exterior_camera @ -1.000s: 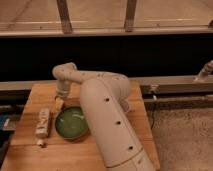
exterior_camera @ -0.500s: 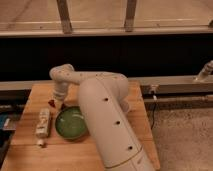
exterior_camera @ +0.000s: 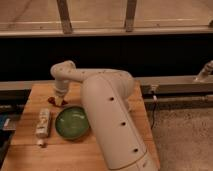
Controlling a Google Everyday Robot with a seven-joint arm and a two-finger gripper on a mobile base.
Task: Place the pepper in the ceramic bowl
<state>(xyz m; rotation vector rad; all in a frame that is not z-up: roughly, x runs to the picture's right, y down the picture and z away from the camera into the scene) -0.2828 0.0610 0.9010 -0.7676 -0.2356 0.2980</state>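
The green ceramic bowl [exterior_camera: 72, 123] sits on the wooden table [exterior_camera: 115, 90], left of my arm's wide white link. My gripper [exterior_camera: 59, 101] hangs just behind the bowl's far-left rim, low over the table. The small dark-red pepper [exterior_camera: 52, 100] shows at the gripper's left side, at its tip. The pepper is held in the gripper. The pepper is outside the bowl, and the bowl looks empty.
A pale cream oblong packet [exterior_camera: 43, 123] lies left of the bowl, with a small pale object [exterior_camera: 41, 143] just in front of it. The arm's white link [exterior_camera: 112, 120] covers the table's right half. A dark rail and ledge [exterior_camera: 165, 82] run behind the table.
The gripper has stayed at the same spot behind the bowl. The dark-red pepper now shows more at its left side.
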